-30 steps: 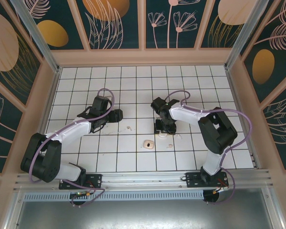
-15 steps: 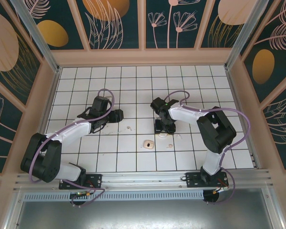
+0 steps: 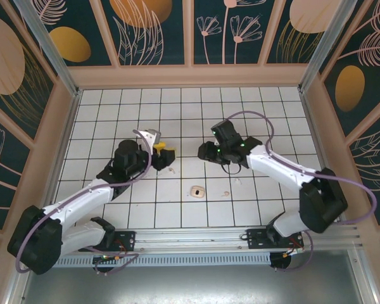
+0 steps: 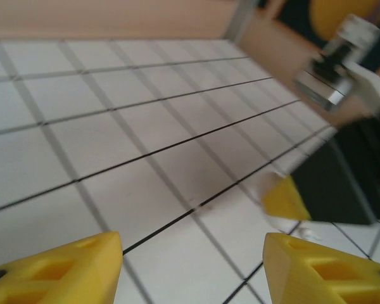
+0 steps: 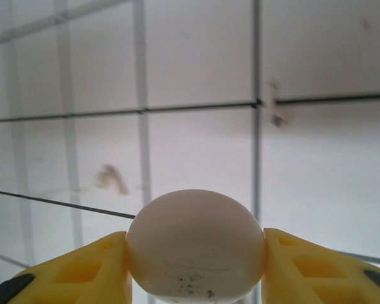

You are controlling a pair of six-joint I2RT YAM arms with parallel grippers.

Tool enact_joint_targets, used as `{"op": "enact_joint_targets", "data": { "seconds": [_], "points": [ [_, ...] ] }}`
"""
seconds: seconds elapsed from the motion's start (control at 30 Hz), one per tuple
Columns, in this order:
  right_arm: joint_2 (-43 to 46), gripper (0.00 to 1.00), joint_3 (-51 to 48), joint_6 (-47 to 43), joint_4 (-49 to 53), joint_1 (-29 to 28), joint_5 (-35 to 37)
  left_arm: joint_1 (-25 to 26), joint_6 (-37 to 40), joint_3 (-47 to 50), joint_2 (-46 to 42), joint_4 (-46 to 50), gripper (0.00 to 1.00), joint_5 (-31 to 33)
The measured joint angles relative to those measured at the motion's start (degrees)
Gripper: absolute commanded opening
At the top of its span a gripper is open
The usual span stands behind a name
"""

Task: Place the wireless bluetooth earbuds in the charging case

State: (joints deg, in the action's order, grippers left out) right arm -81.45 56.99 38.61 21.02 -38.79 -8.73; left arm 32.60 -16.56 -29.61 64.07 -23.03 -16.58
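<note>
1. Two grippers face each other over the white tiled table point(image 3: 114, 114), a small gap between them near its middle.
2. On my right wrist camera, the right gripper point(image 3: 206, 152) has its yellow fingers point(image 5: 316, 269) pressed on either side of the white charging case, a smooth rounded piece with dark flecks low on its face.
3. My left gripper point(image 3: 164, 156) holds nothing; its yellow fingertips point(image 4: 69, 269) stand wide apart above bare tile.
4. A small pale object lies on the table nearer the arm bases, between the two grippers and apart from both.
5. A tiny pale speck point(image 3: 238, 183) sits on the tiles right of that object; it is too small for me to tell whether it is an earbud.
</note>
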Motion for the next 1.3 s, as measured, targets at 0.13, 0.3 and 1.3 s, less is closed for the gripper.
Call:
{"op": "enact_joint_targets", "data": {
  "seconds": [0.13, 0.3, 1.3],
  "points": [
    [5.4, 0.48, -3.1, 2.5, -8.9, 0.1, -2.7, 3.9, 3.1, 2.3, -0.5, -7.0, 0.58, -1.5],
    [8.9, 0.48, -6.8, 6.1, -18.0, 0.1, -7.1, 6.2, 5.2, 3.4, 0.6, -12.4, 0.57, -2.7],
    [10.9, 0.49, -12.9, 19.4, -39.3, -1.8, -20.3, 8.7, 4.3, 3.4, 2.1, -22.4, 0.51, 0.5]
  ]
}}
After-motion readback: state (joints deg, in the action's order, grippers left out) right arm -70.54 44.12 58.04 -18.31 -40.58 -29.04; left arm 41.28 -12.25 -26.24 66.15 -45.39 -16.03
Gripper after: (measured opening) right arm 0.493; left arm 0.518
